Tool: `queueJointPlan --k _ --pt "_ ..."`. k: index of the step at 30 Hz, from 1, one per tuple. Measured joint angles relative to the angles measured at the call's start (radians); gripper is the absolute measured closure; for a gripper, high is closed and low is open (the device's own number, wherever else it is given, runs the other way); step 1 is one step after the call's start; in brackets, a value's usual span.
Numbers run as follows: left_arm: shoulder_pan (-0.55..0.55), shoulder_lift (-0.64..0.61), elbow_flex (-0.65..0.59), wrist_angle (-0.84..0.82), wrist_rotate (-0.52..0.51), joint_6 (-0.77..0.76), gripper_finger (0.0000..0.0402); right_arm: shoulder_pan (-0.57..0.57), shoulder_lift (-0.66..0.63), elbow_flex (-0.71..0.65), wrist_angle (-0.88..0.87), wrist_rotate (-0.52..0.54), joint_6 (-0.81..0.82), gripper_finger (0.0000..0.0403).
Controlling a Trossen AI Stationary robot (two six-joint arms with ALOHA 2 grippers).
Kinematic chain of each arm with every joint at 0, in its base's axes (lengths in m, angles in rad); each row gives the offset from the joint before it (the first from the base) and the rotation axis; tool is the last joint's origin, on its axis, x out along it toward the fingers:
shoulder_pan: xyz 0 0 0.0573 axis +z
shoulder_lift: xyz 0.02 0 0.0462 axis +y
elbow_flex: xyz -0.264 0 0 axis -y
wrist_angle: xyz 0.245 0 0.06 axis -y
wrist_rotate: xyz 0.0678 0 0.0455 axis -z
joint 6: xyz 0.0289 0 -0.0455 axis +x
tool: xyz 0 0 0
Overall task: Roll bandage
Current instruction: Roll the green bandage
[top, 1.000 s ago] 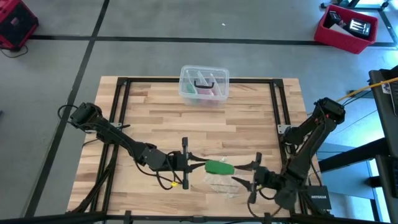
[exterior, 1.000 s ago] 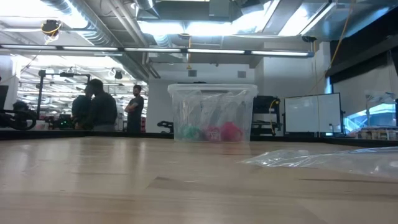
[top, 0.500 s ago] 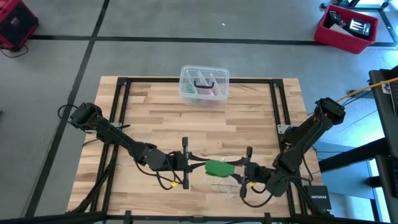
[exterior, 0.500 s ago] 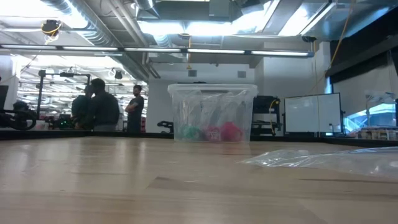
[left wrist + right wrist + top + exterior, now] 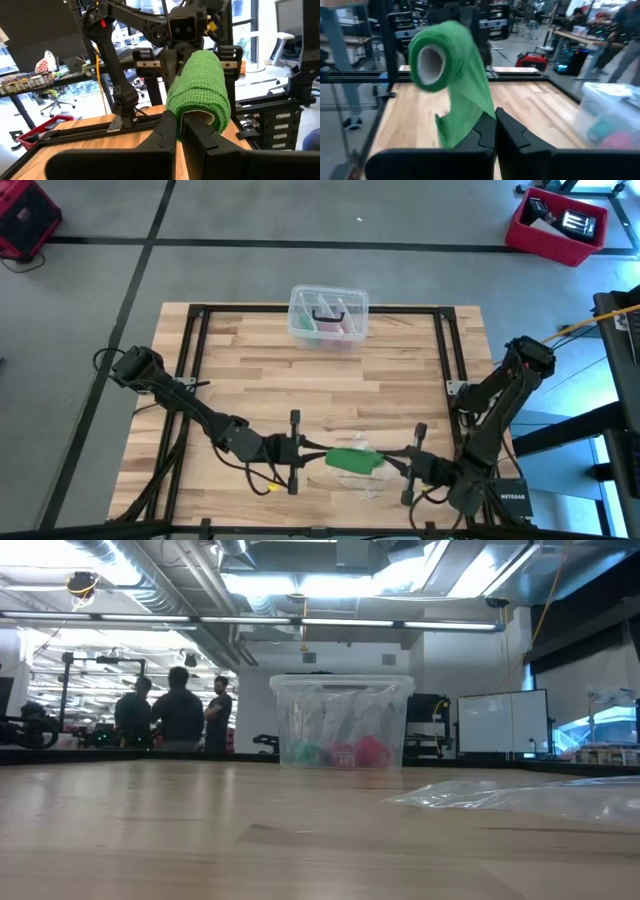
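Bandage [image 5: 352, 461] far from lidded box [image 5: 328, 315]

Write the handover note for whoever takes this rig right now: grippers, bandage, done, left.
Left gripper: shut on the core end of the bandage, high above the table.
Right gripper: shut on the bandage's loose tail.
The bandage hangs between the two grippers, above the clear wrapper. The clear box sits at the far edge.
Done: most of the strip is wound on the roll.
Left: wind in the short tail.
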Motion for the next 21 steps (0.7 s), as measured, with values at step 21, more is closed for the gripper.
queueJointPlan --k 21 --pt "0.043 0.0 -0.001 0.037 0.029 -0.054 0.0397 -0.15 0.014 0.0 -0.074 -0.262 0.195 0.0374"
